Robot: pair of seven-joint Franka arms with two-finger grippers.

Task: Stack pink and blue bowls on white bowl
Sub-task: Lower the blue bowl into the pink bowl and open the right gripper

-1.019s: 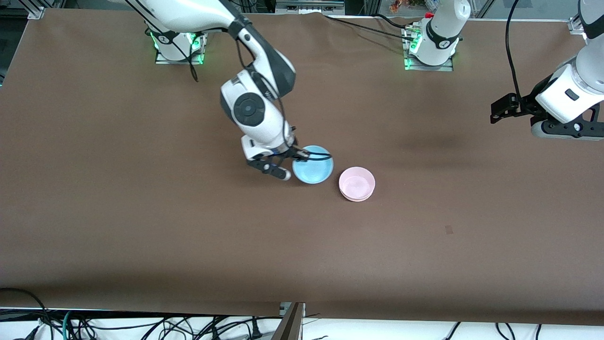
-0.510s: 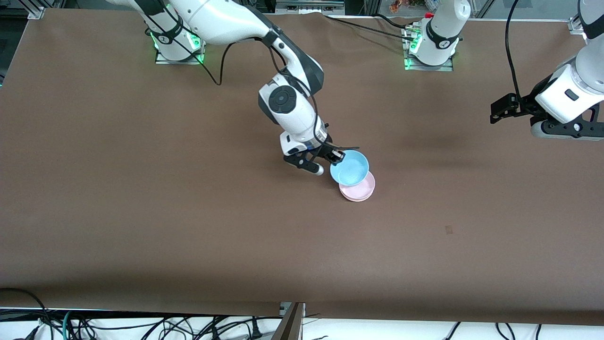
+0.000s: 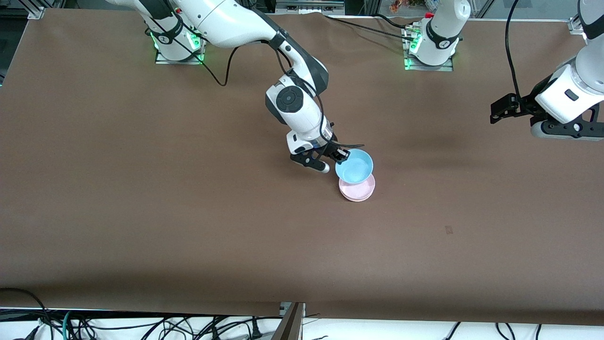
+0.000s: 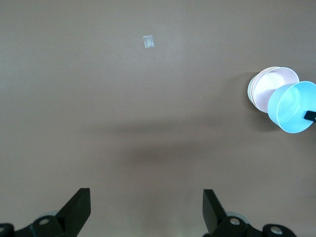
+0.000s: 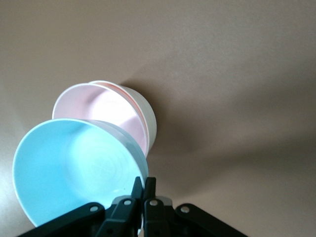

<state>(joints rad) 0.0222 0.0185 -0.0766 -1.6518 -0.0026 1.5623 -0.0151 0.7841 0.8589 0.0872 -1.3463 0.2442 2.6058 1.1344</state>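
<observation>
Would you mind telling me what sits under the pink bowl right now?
The pink bowl is nested in a white bowl; only the white one's rim and outer wall show. The blue bowl, gripped by the right pincer, hangs above them, hiding part of the pink bowl.

Smooth, faintly glossy plastic blue bowl (image 3: 355, 170) and pink bowl (image 3: 358, 191); matt brown table (image 3: 141, 212).
</observation>
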